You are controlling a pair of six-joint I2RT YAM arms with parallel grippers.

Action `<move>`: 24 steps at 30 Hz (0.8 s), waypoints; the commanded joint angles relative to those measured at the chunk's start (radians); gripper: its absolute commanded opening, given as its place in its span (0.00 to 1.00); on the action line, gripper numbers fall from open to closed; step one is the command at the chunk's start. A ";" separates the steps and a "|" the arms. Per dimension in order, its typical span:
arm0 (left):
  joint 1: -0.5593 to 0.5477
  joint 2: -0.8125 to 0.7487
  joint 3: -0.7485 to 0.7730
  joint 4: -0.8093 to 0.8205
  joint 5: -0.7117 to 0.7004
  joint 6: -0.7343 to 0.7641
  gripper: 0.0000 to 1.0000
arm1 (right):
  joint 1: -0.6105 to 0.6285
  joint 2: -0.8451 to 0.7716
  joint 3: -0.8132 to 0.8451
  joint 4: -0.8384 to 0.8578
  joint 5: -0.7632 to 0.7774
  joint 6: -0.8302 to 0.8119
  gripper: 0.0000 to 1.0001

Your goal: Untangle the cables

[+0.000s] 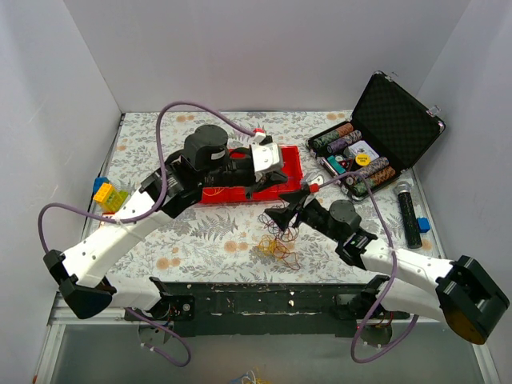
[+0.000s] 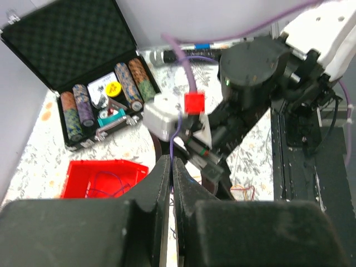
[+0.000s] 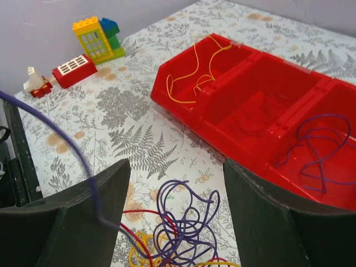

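Observation:
A tangle of thin purple, red and yellow cables (image 1: pixel 276 242) lies on the floral mat, in front of the red tray (image 1: pixel 292 164). In the right wrist view the tangle (image 3: pixel 189 228) sits just below my open, empty right gripper (image 3: pixel 177 167), which hovers over it (image 1: pixel 282 218). My left gripper (image 2: pixel 171 162) is shut on a thin purple cable (image 2: pixel 173 142) and holds it up near the tray's front edge (image 1: pixel 280 182). That strand runs taut past the right gripper's left finger (image 3: pixel 83 161). The tray holds a yellow cable (image 3: pixel 194 72) in one compartment and a purple cable (image 3: pixel 317 144) in another.
An open black case of poker chips (image 1: pixel 360 156) stands at the back right, with a black microphone (image 1: pixel 410 212) beside it. Toy bricks (image 1: pixel 108 194) lie at the left, also in the right wrist view (image 3: pixel 97 36). Thick lilac hoses (image 1: pixel 164 172) loop off both arms.

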 commanded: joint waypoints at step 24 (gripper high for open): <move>-0.009 0.103 0.642 0.266 -0.030 -0.129 0.00 | 0.088 0.110 -0.275 0.059 0.111 0.250 0.46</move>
